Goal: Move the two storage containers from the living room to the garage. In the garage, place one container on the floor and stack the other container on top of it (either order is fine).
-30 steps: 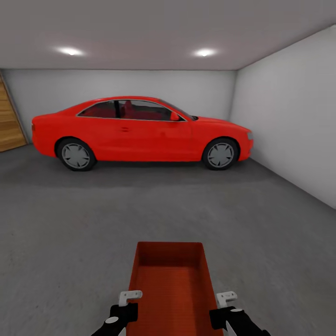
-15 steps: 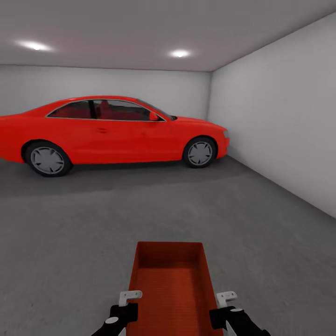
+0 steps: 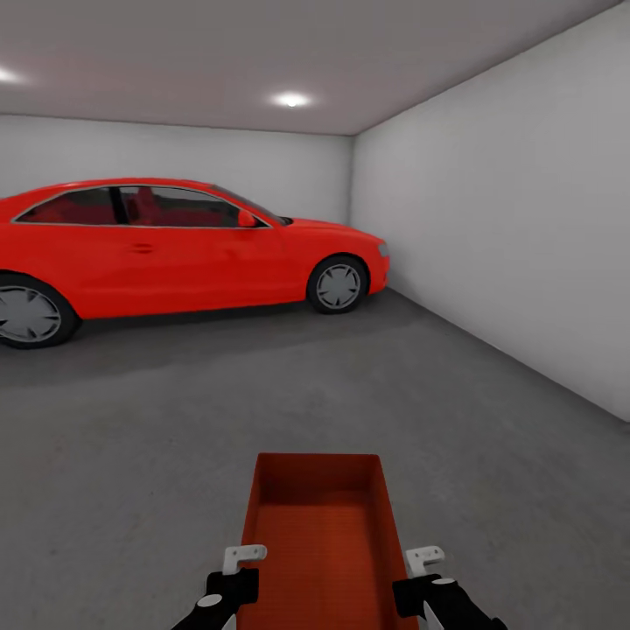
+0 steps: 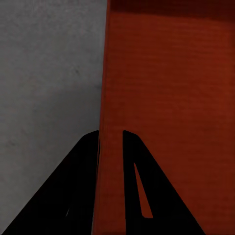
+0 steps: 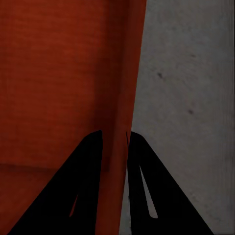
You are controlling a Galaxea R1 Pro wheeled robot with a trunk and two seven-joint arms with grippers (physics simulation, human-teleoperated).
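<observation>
Grey concrete floor [image 3: 262, 394] lying open ahead, wide bare stretch reaching toward far wall. Red car [image 3: 175, 249] standing across far left, blocking that side. White side wall [image 3: 507, 227] closing in on right. Storage container [image 3: 319, 534] occupying space between left claw [image 4: 110, 139] and right claw [image 5: 115, 139], each claw straddling container wall; floor passing free outside both.

Container [image 3: 319, 525] betw. both grippers, car [image 3: 175, 249] ahead-left, wall [image 3: 516, 227] right.
</observation>
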